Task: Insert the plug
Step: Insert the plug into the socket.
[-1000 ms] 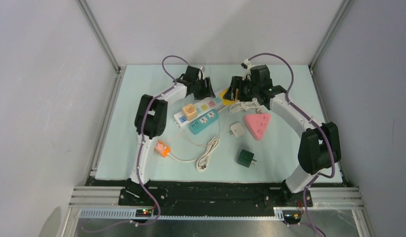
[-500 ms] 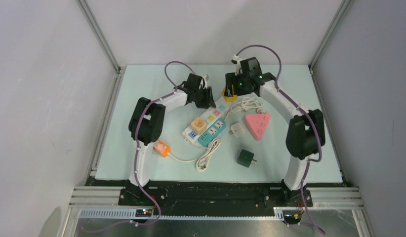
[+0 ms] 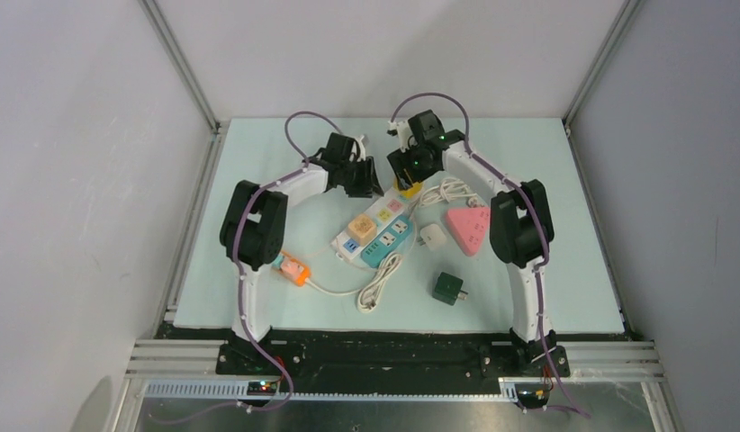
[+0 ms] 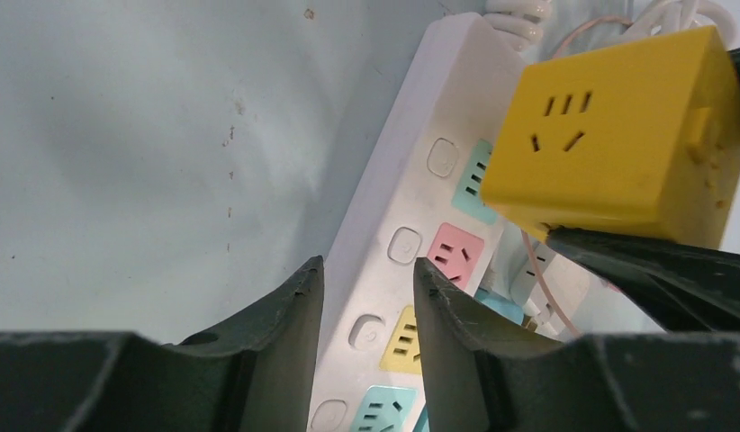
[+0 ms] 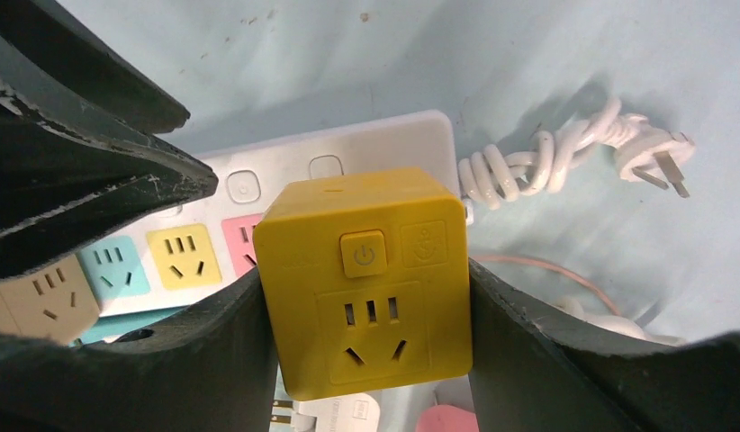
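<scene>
Pale-green table (image 3: 258,180): right pincer (image 5: 365,310) grips yellow adapter (image 5: 362,225); left pincer (image 4: 366,288) narrowly parted, apparently over white strip (image 4: 411,171).

Pale mint-green table mat (image 3: 546,288), scuffed and speckled close up, boxed in by plain grey-white walls (image 3: 384,54) left, back and right, aluminium posts (image 3: 183,63) at both far corners, aluminium rail (image 3: 168,357) along near edge, light even and diffuse.

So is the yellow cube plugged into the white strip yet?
Out, it seems. The right gripper clamps the yellow cube in its jaws above the white strip; the left wrist view shows it raised off the sockets.
</scene>
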Controlling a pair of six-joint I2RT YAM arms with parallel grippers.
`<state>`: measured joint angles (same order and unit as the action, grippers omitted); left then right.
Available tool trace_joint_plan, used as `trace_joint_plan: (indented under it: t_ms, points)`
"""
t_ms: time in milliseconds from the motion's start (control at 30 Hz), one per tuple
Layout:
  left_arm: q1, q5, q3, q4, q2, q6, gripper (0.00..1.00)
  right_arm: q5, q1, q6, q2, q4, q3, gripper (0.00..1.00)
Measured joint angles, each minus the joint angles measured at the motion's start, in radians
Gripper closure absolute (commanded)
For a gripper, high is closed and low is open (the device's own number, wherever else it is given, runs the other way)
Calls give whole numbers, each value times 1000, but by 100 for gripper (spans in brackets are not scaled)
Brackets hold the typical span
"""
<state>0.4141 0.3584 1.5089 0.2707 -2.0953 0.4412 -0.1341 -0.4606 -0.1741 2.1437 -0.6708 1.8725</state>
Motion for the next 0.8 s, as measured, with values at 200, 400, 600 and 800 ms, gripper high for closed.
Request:
trace_joint_plan:
  t_ms: [200,400,600,800]
  points:
    - [-5,37,-20,0,3,-14,55,-5,-18,-71,8,-13,0,100]
    - [-4,50,-25,0,3,-24,56,-3,-28,-109,8,9,-19,100]
    - [-8,50,-37,1,3,-23,60,0,-29,-119,-1,44,-44,100]
    - [-18,60,-41,0,3,-21,60,0,-28,-115,-22,75,-84,100]
